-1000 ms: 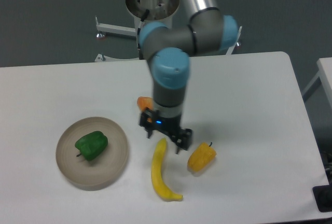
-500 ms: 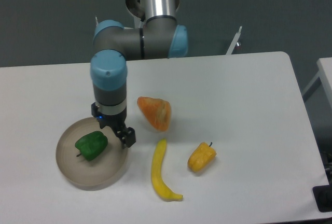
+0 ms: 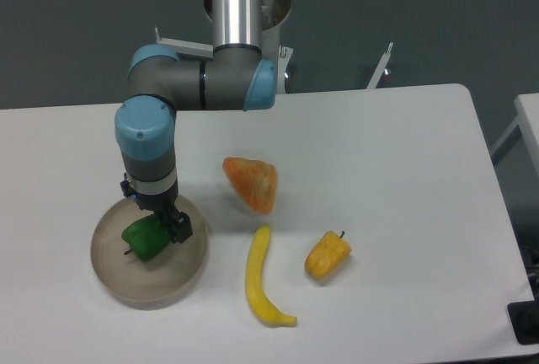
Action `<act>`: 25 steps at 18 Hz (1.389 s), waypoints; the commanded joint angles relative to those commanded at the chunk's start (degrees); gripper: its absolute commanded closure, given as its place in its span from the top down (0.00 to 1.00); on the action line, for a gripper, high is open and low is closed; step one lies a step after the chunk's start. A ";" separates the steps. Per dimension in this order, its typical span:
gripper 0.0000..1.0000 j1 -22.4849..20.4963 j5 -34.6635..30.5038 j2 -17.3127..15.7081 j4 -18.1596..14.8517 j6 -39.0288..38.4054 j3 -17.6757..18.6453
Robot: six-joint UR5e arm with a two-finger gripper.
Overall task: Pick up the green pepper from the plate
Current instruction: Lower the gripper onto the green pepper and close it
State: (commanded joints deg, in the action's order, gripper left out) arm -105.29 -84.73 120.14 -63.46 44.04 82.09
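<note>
Over the plate (image 3: 118, 284), claw (image 3: 156, 227) points down at green pepper (image 3: 143, 241).

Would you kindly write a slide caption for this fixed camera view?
Arm's tool poised over the green pepper on the plate.

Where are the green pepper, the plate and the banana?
green pepper (image 3: 141, 242): fixed camera, its glossy left side, clear of the gripper.
plate (image 3: 160, 297): fixed camera, bare front rim.
banana (image 3: 257, 275): fixed camera, middle of its curved body.
</note>
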 joint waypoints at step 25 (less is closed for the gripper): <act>0.51 1.23 0.18 1.85 3.34 -1.59 -0.44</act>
State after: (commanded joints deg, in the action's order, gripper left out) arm -104.06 -84.55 121.99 -60.12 42.45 81.65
